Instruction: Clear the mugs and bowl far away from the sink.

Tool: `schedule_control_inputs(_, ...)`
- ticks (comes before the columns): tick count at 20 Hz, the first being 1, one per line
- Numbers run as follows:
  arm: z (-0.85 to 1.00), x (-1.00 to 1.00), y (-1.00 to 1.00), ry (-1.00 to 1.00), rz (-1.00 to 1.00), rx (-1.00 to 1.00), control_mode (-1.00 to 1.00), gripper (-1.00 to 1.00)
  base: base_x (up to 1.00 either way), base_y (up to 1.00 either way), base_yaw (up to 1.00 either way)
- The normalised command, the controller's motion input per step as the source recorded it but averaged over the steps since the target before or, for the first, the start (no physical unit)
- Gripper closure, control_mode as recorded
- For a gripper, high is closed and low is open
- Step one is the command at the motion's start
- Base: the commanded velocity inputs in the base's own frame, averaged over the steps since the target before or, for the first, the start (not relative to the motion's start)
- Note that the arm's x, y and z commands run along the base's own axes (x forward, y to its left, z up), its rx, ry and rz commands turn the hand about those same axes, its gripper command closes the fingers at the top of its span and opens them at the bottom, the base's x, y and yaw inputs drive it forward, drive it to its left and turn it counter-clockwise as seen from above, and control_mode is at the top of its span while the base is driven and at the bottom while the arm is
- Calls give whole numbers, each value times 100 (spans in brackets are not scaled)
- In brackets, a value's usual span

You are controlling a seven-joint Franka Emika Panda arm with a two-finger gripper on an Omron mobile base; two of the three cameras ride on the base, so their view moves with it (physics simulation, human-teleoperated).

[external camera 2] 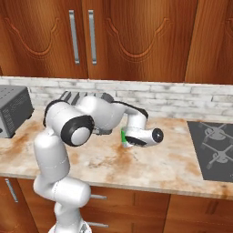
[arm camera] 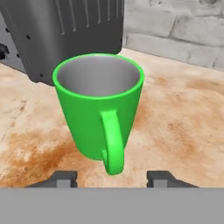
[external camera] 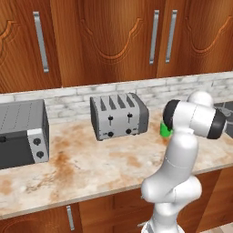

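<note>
No legible text, label, brand, number or sign appears on any surface. The green mug (arm camera: 99, 105), standing just ahead of the open jaws with its handle between them, is plain. The toaster (external camera: 119, 115) beyond the mug carries only unmarked knobs and levers. The oven (external camera: 22, 133), farther off to the side, shows two blank dials. The cabinet doors (external camera: 113, 36) and the stove (external camera 2: 214, 148) bear no markings.
</note>
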Motion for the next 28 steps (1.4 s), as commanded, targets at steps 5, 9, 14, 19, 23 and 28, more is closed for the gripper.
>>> schedule_control_inputs(5, 41, -32, 6, -24, 3, 0, -100, -100, 0, 0, 0)
schedule_control_inputs(9, 84, -49, 0, -21, 0, 0, -100, -100, 0, 0, 0)
schedule_control_inputs(14, 100, -35, 0, -5, -3, 0, -100, -100, 0, 0, 0)
schedule_control_inputs(19, 100, -20, -1, 10, -12, -1, -100, -100, 0, 0, 0)
schedule_control_inputs(23, 64, -45, -9, 21, -22, 0, -100, -100, 0, 0, 0)
schedule_control_inputs(28, 9, -85, -21, -4, -18, 0, -100, -100, 0, 0, 0)
